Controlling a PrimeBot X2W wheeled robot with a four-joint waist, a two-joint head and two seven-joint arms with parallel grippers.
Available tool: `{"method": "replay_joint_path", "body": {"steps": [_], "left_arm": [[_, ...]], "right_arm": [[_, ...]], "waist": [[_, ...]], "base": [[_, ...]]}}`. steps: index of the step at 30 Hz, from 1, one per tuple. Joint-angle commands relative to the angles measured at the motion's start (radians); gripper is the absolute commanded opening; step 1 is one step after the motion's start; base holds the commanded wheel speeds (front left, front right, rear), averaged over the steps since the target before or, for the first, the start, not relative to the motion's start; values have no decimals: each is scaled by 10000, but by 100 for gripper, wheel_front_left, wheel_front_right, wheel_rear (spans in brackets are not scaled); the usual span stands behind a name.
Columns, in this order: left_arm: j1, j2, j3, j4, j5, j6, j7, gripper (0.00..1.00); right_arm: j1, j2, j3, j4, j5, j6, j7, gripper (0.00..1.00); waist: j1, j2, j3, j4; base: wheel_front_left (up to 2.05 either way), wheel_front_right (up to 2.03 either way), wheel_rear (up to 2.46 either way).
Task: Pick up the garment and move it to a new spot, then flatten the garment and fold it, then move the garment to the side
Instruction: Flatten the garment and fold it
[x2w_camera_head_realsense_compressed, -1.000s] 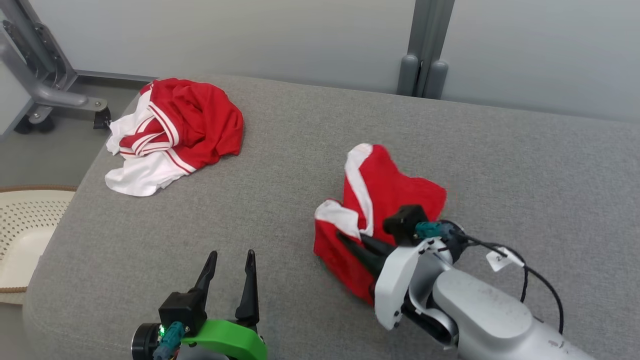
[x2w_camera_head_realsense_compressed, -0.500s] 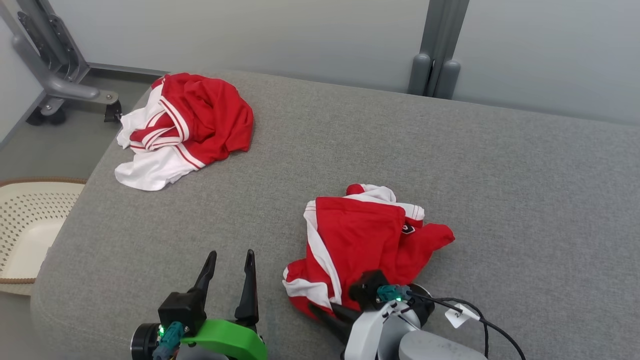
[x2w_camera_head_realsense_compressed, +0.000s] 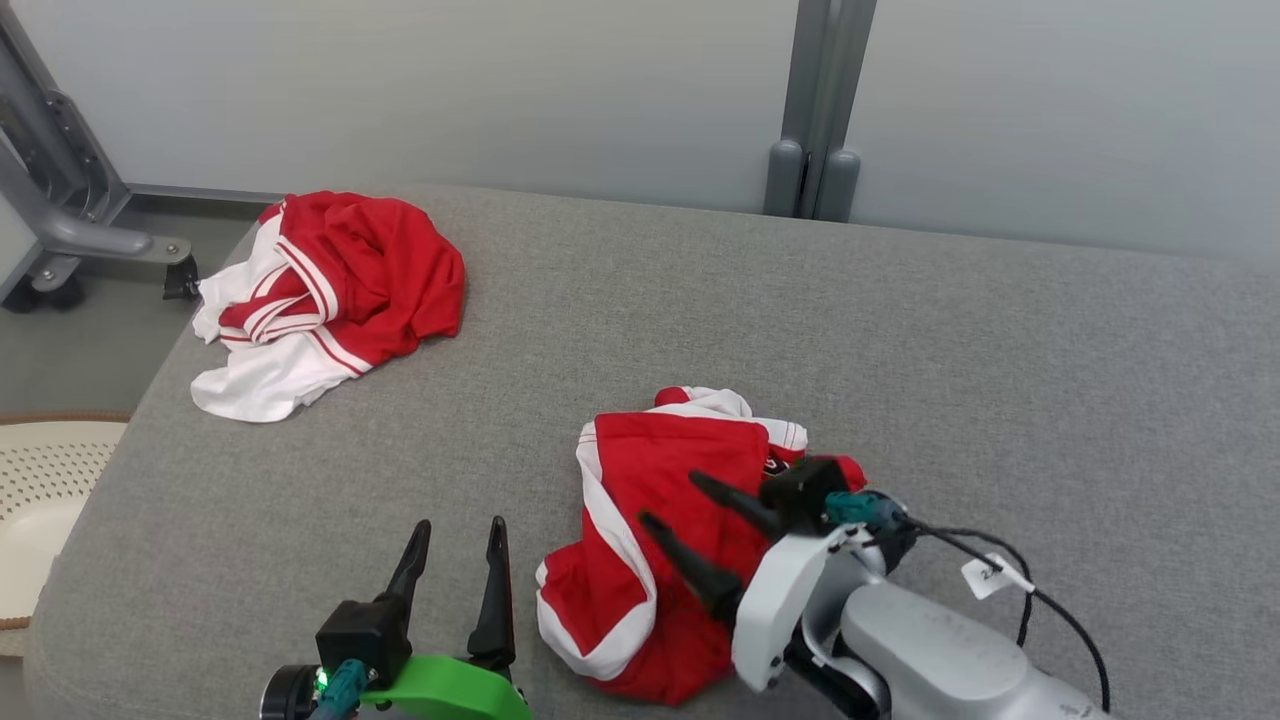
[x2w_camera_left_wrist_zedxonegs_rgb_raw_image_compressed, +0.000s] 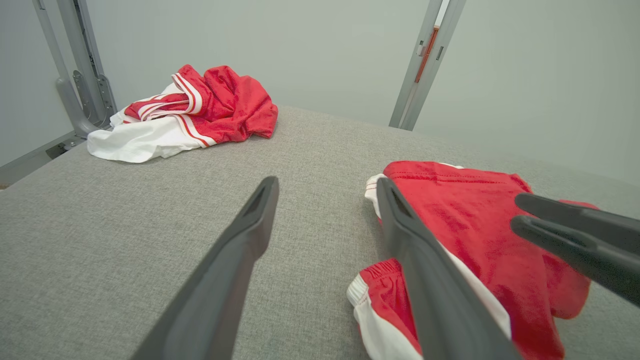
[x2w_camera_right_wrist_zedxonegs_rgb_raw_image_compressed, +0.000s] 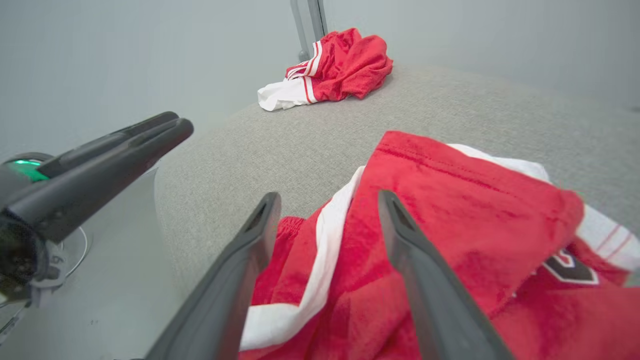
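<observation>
Garment (x2w_camera_head_realsense_compressed: 655, 470) lies crumpled, red with white stripes, on grey cushion (x2w_camera_head_realsense_compressed: 950, 330).

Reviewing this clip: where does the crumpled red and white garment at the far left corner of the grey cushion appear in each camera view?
Head view: the far garment is upper left, at the back left corner of the cushion.
Left wrist view: upper left, at the cushion's far edge.
Right wrist view: top centre, small and distant.
Shared landmark: the grey vertical post against the wall behind the cushion.
</observation>
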Motion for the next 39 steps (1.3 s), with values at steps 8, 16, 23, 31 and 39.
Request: {"method": "replay_joint_path", "body": {"steps": [8,16,23,31,39], "left_arm": [[-172,38,-210,-126,74,-77,-9,100],[-528,37,-462,-284,-69,-24,-9,100],[-595,37,-632,-387,-216,40,-9,100],[-619,35,-726,-481,-358,176,-9,100],[-594,37,-574,-499,-271,215,-9,100]], "right_arm": [[-1233,-587,-653,1097,-1446,-14,44,100],[-2340,-716,38,2573,-1760,-14,868,100],[-2881,-760,1089,3108,-1288,-14,1736,100],[-3303,-845,2088,3247,-565,-14,2197,0],[-3707,-973,2329,3296,-315,-15,986,0]], "waist": [[0,0,202,810],[0,0,942,2317],[0,0,1185,2869],[0,0,1374,2780],[0,0,1273,1888]], "base": [[0,0,0],[0,0,0],[0,0,0],[0,0,0],[0,0,0]]}}
